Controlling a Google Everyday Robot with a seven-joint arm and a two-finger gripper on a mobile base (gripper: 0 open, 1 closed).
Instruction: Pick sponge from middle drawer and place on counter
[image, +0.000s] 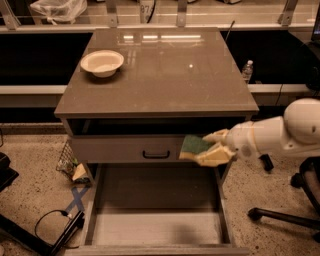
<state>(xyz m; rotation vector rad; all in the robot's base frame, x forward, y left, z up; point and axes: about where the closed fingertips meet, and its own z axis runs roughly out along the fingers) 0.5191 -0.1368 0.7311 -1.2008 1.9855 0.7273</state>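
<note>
The jaws of the gripper (206, 148) pinch the sponge (192, 145), green face up, before the handled drawer front (125, 149), above the open middle drawer (155, 220), below the table (160, 70) bearing a white bowl (102, 62).

sponge (191, 144) rt end hid by gripper (206, 148), mid-right

This looks like a robot test room, like a lab or an office. A rolling chair's legs (285, 215) stand on the speckled floor (30, 165). A black cable (47, 222) and blue tape (77, 200) lie there. The gripper (212, 148) hangs in front of the cabinet (120, 149), pinching the sponge (192, 145).
</note>
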